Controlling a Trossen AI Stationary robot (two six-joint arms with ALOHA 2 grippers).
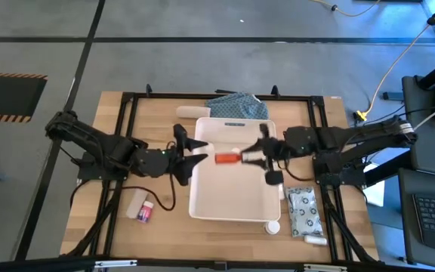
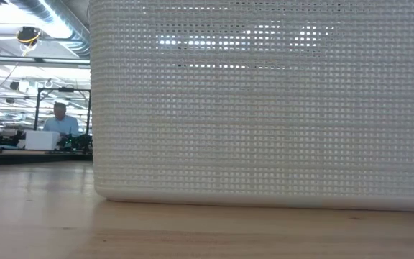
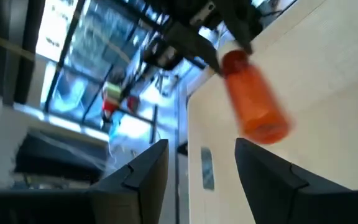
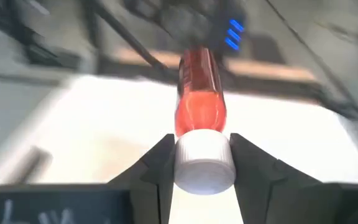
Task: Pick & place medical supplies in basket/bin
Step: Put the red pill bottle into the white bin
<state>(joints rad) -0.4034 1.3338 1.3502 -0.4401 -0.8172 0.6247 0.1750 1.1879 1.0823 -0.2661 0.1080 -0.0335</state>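
Note:
The white bin [image 1: 236, 200] stands mid-table; its mesh wall [image 2: 264, 108] fills the low view. My right gripper [image 1: 249, 157] reaches over the bin from the right, shut on a red-orange bottle [image 1: 225, 158] with a white cap. My left gripper [image 1: 195, 151] is open at the bin's left rim, pointing at the bottle [image 3: 253, 99], and touches nothing. In the left wrist view its own gap [image 3: 201, 165] is empty. A pink-labelled item [image 1: 143, 211] lies on the table left of the bin. A grey patterned pouch [image 1: 302, 210] lies to its right. My right gripper pinches the bottle's white cap [image 4: 204, 163] between its two fingers [image 4: 248, 163], coming level from the table's right side. The fingers lie along the bottle, whose red body [image 4: 199, 106] sticks out past them toward the left gripper, held level over the inside of the bin.
A blue-green patterned cloth [image 1: 238, 106] and a white item [image 1: 191, 112] lie at the bin's far side. A white roll [image 1: 273, 226] and a white tube [image 1: 316, 240] lie near its near right corner. A black frame [image 1: 127, 106] borders the table. A person [image 2: 60, 119] sits far behind.

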